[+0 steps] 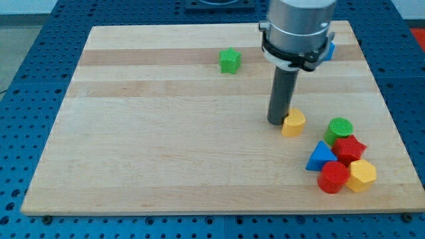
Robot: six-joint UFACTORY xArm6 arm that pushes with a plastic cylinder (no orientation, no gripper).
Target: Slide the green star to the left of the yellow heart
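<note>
Currently green star (230,60) sits near the board's top, centre-right, alone on bare wood. Yellow heart (293,123) is well below it and toward the view's right. My tip (277,121) is down on the wooden board (166,146), touching or just beside the heart's left edge, well apart from the star; it's a plain rod, nothing clamped. Bottom right is a cluster: green cylinder (340,128), red star (349,148), blue triangular block (321,157), red block (333,177), yellow block (362,174). Blue block (330,50) is partly hidden behind the arm at top right.
</note>
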